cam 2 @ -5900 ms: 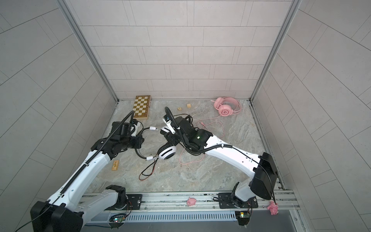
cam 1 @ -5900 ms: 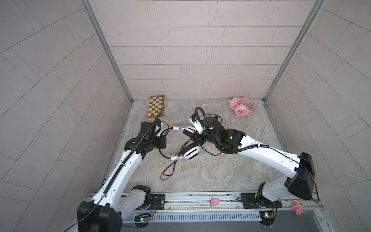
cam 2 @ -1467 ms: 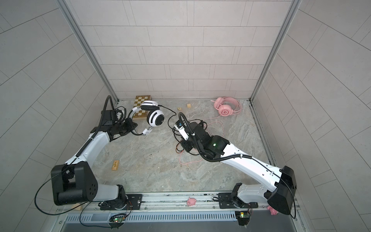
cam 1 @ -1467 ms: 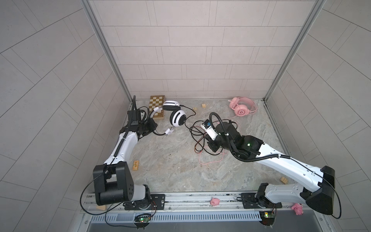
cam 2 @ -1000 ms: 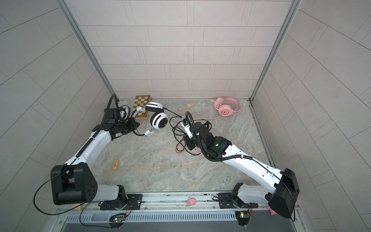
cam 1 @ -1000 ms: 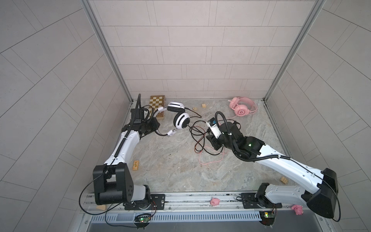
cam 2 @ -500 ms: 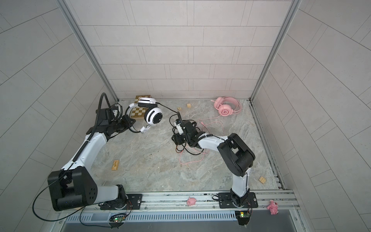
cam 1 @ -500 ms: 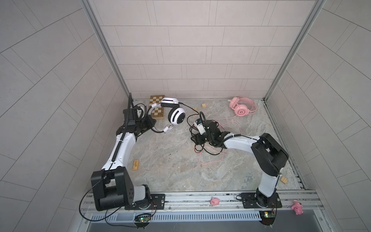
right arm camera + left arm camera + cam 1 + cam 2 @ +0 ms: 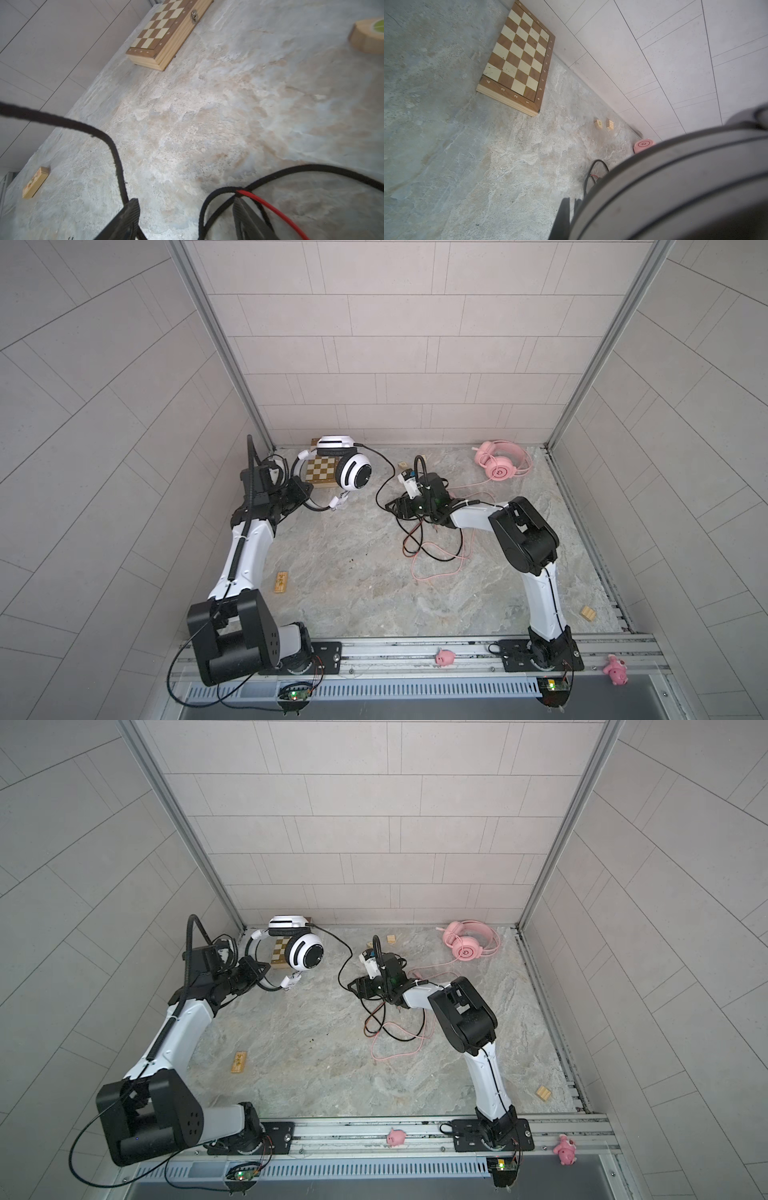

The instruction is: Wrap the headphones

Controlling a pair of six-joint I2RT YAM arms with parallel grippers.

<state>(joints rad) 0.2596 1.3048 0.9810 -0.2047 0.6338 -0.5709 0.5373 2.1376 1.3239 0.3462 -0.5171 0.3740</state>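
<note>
The white headphones (image 9: 353, 473) with black stripes hang in the air above the chessboard at the back left. My left gripper (image 9: 305, 494) is shut on their headband. In the left wrist view the blurred headband fills the corner. Their black cord (image 9: 384, 472) sags down to a tangle (image 9: 419, 539) of black, red and pink cord on the table. My right gripper (image 9: 395, 508) is low over that tangle, open. In the right wrist view a black loop (image 9: 207, 207) lies between its fingers (image 9: 124, 220), unpinched. The pink headphones (image 9: 503, 464) lie at the back right.
A folded chessboard (image 9: 322, 472) lies against the back wall. Small wooden blocks sit at the left (image 9: 280, 583), the back middle (image 9: 402, 464) and the front right (image 9: 588, 613). Pink pig toys (image 9: 444, 657) sit on the front rail. Walls close in three sides.
My right arm has folded back, and its gripper has dropped to the cord tangle and opened wider. My left gripper has carried the white headphones slightly back and left.
</note>
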